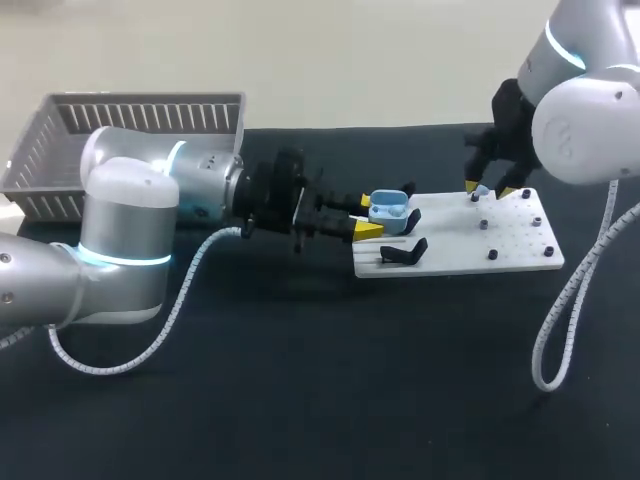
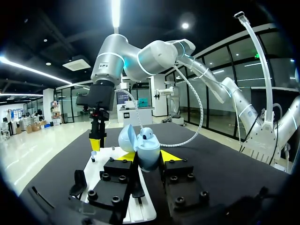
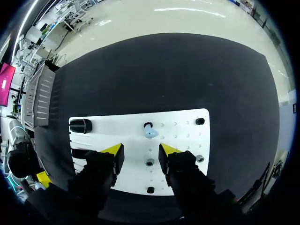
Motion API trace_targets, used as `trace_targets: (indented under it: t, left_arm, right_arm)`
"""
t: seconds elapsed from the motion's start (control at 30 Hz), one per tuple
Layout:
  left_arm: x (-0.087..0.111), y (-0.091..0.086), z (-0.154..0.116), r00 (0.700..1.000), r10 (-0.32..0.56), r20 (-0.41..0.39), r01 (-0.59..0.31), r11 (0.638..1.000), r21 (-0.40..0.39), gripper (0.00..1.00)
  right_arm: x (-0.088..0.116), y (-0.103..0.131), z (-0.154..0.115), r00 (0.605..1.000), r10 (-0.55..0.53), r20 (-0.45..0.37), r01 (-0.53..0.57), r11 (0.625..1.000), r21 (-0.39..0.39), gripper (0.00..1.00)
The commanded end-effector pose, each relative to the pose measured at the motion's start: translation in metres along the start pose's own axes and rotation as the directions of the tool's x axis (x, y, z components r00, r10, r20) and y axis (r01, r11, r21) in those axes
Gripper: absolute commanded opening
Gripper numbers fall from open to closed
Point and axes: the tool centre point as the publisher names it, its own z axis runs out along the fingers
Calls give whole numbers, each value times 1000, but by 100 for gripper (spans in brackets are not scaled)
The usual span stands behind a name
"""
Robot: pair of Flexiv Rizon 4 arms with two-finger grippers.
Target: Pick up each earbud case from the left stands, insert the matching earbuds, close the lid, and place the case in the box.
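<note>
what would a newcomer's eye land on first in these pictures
First, the light blue earbud case, lid open, clamped between the yellow tips of the left gripper at the left end of the white board. Next, the right gripper, open, hovers above a small blue earbud sitting on that board.

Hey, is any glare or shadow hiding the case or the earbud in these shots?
Head view: case evenly lit, earbud tiny at the right gripper. Left wrist view: case bright, no glare. Right wrist view: earbud clear against the white board.
</note>
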Motion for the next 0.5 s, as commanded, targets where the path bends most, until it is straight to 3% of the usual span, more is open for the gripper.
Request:
trace_targets:
  t: [0.03, 0.5]
  left_arm:
    - [1, -1, 0, 1000, 3, 1, -3, 1000, -5, 0]
    - [1, -1, 0, 1000, 3, 1, -3, 1000, -5, 0]
  right_arm:
    - [-4, -3, 4, 1000, 6, -4, -6, 1000, -8, 47]
    - [-12, -7, 11, 1000, 26, 6, -26, 1000, -17, 42]
